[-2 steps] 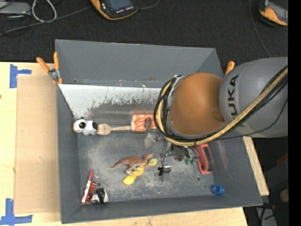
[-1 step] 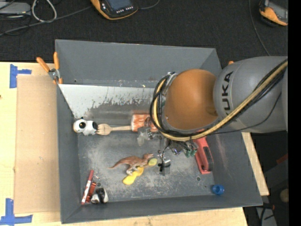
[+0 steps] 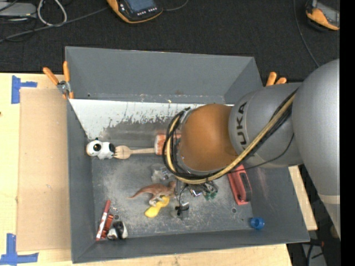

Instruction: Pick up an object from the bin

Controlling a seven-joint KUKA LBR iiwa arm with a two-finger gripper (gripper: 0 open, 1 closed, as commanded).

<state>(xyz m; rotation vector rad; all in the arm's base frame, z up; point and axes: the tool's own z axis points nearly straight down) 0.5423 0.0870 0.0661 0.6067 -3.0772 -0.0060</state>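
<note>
Camera view has my gripper low near the middle of the bin floor, just beside a brown toy dinosaur and a yellow piece, can't tell how open it is tbh, so I'd centre over just one before closing.

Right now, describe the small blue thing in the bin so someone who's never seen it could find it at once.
Start at the grey metal bin and go to its corner at the view's lower right. Below the long red flat piece lies the small round blue thing, alone on the bin floor. It is the only blue item, much smaller than the red piece.
</note>
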